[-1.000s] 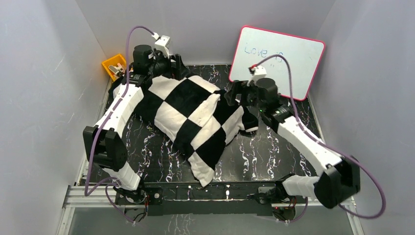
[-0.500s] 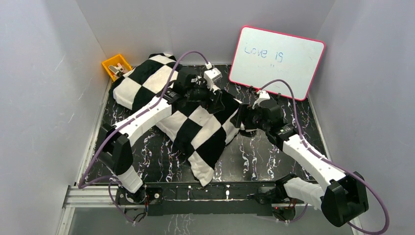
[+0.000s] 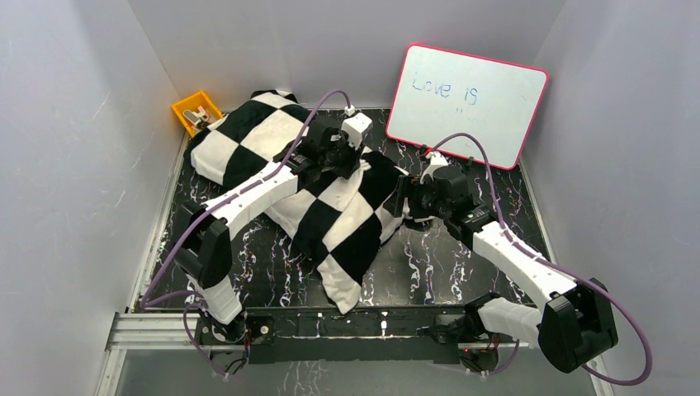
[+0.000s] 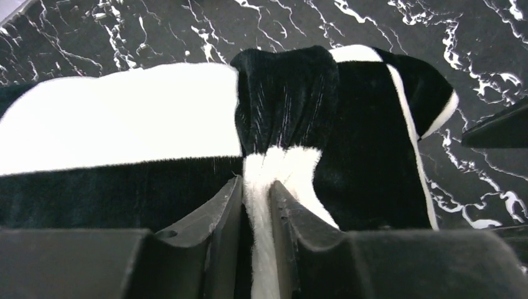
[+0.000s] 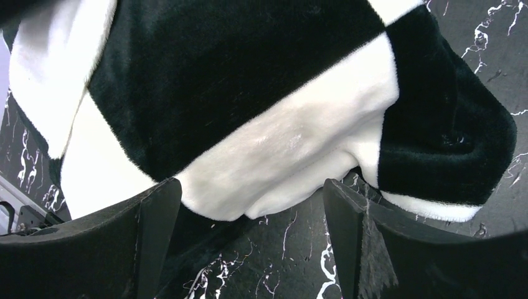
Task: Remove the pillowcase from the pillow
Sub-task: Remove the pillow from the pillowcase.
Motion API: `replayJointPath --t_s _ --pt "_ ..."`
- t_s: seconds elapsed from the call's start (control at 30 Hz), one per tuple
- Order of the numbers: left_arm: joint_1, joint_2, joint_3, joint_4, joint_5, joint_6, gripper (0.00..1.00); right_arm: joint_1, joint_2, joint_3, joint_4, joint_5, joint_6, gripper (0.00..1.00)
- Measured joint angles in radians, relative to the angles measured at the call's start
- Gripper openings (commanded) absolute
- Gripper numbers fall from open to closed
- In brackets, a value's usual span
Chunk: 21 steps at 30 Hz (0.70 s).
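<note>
The black-and-white checkered pillowcase (image 3: pixel 330 210) lies across the middle of the black marbled table, bulging as if stuffed; the plain white pillow is hidden inside it. My left gripper (image 3: pixel 357 165) sits on the pillowcase's far right part, shut on a pinched fold of its fabric (image 4: pixel 258 187). My right gripper (image 3: pixel 406 202) is open at the pillowcase's right edge, low over the table; the fabric edge (image 5: pixel 280 162) lies just ahead of the open jaws, not between them.
A whiteboard with a pink frame (image 3: pixel 466 103) leans against the back wall at the right. An orange bin (image 3: pixel 191 110) stands at the back left corner. Grey walls close in both sides. The marbled tabletop (image 3: pixel 446 264) shows at the front right.
My left arm swung from over the pillowcase's back edge to its middle right and shut on a fold. My right gripper moved nearer toward the pillowcase's right edge.
</note>
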Motion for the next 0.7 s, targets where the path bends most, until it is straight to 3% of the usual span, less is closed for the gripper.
replayJointPath --t_s 0.03,0.17,0.33,0.5,0.7 --pt "0.000 0.006 0.004 -0.009 0.000 0.005 0.65 0.000 0.000 0.002 0.000 0.000 -0.003 0.92" --pt "0.005 0.005 0.005 -0.027 0.064 0.000 0.88 0.000 0.000 0.003 0.000 -0.003 -0.008 0.93" --pt "0.017 -0.033 -0.011 -0.018 0.246 -0.023 0.90 0.000 0.000 0.003 -0.001 -0.003 -0.012 0.93" --pt "0.021 -0.063 -0.013 -0.027 0.398 -0.030 0.85 0.000 -0.006 0.003 -0.005 -0.003 -0.019 0.93" --pt "0.000 -0.063 -0.055 -0.045 0.328 -0.020 0.81 0.000 -0.027 0.003 -0.006 -0.003 -0.027 0.93"
